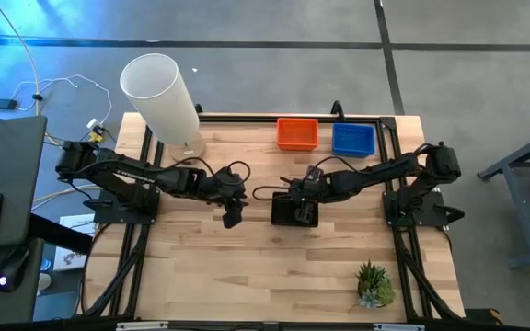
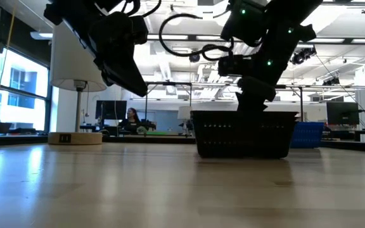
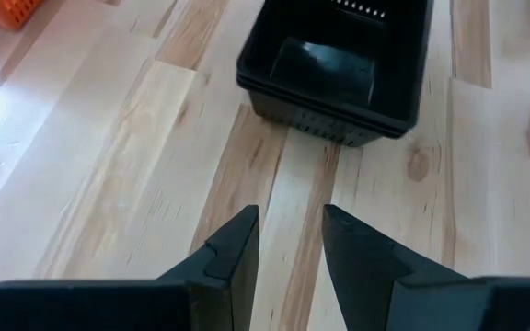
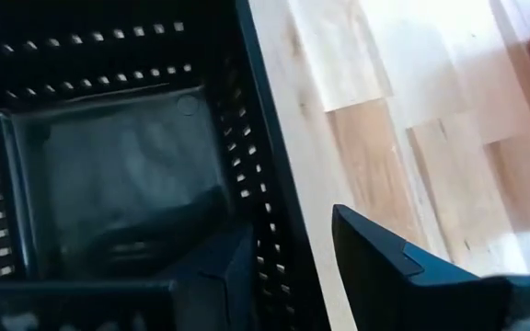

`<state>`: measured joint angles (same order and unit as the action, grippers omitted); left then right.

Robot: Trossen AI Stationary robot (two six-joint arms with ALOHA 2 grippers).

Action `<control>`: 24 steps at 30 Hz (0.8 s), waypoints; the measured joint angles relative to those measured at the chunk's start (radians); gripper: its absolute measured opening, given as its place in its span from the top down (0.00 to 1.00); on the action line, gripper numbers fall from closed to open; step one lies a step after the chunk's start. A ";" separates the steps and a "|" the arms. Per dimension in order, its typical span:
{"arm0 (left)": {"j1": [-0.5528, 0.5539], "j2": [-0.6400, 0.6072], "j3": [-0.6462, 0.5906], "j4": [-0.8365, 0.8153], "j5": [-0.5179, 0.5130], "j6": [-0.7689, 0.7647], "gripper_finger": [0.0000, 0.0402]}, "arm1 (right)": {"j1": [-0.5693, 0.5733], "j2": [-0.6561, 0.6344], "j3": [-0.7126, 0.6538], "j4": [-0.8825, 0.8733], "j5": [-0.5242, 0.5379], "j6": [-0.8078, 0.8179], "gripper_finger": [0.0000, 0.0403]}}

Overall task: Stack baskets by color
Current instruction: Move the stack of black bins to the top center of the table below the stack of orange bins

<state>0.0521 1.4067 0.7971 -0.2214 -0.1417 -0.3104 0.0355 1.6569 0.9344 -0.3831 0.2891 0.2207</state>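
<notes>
Black baskets (image 1: pixel 294 211), nested in one another, sit on their flat bottom at the middle of the table (image 2: pixel 243 133). My right gripper (image 1: pixel 305 190) is at their far right corner, open around the wall of the top one. My left gripper (image 1: pixel 231 218) hangs open just left of them, above bare wood (image 3: pixel 291 216), with nothing between its fingers. An orange basket (image 1: pixel 297 133) and a blue basket (image 1: pixel 353 138) stand side by side at the table's far edge. My right gripper is open around the black basket's far-side wall (image 4: pixel 279 211), one finger (image 4: pixel 219 267) inside the basket and the other (image 4: pixel 385 267) outside. The fingers slant down from the table's right side. The basket stands level, nested in the stack on the table.
A tall white cylinder (image 1: pixel 159 97) stands at the far left corner. A small green plant (image 1: pixel 374 283) stands at the near right. The near half of the wooden table (image 1: pixel 247 276) is bare wood.
</notes>
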 joint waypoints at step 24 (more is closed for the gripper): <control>0.000 0.001 0.000 0.000 0.001 0.027 0.73 | -0.234 -0.001 0.000 0.007 -0.001 -0.321 0.68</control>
<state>0.0521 1.4075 0.7967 -0.2211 -0.1407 -0.2836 -0.1985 1.6562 0.9344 -0.3757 0.2878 -0.0999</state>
